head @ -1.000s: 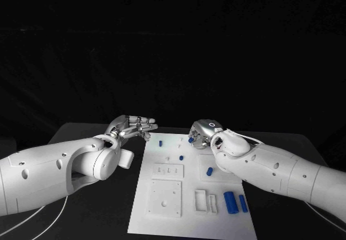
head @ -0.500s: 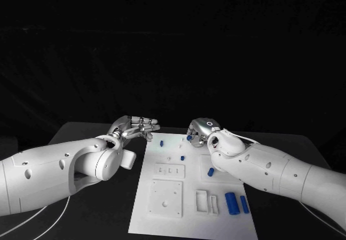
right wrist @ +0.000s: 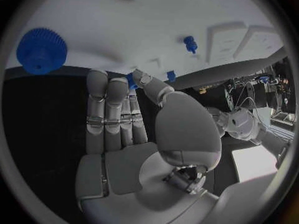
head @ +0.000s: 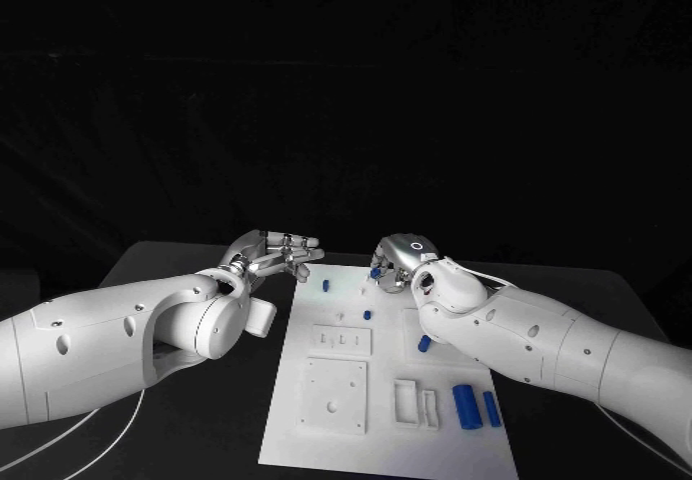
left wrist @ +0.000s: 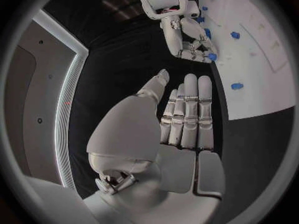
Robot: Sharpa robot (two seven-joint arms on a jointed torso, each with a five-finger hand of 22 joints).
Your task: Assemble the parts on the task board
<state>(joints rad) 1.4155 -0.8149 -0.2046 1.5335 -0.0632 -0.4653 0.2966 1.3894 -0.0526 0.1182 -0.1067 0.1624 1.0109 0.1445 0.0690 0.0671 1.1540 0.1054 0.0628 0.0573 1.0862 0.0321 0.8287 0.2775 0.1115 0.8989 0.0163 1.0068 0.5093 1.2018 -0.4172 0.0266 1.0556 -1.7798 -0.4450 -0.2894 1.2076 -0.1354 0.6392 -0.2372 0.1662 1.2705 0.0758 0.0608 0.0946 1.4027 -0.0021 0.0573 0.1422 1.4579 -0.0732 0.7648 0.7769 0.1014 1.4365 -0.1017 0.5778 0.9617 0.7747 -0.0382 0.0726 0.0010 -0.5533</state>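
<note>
The white task board [head: 335, 440] lies in the middle of the black table. On it are a small blue peg [head: 326, 286], another [head: 366, 314], a short one [head: 424, 343] and two blue cylinders [head: 463, 405] near the right edge. My right hand [head: 404, 262] hovers over the board's far end and pinches a small blue part [head: 378, 270] between thumb and fingers; the blue part [left wrist: 212, 56] sits at the fingertips. A blue gear [right wrist: 42, 50] lies at the board's edge. My left hand [head: 274, 250] is off the board's far left corner, fingers [left wrist: 190, 109] straight, holding nothing.
White raised blocks stand on the board: a small plate [head: 340, 341], a square plate with a hole [head: 333, 395] and two narrow frames [head: 414, 402]. Black table [head: 216, 420] surrounds the board. A white cable [head: 123, 430] runs under my left arm.
My right hand has shifted slightly left and farther along the board's far end, still pinching the blue part. The left hand has barely moved.
</note>
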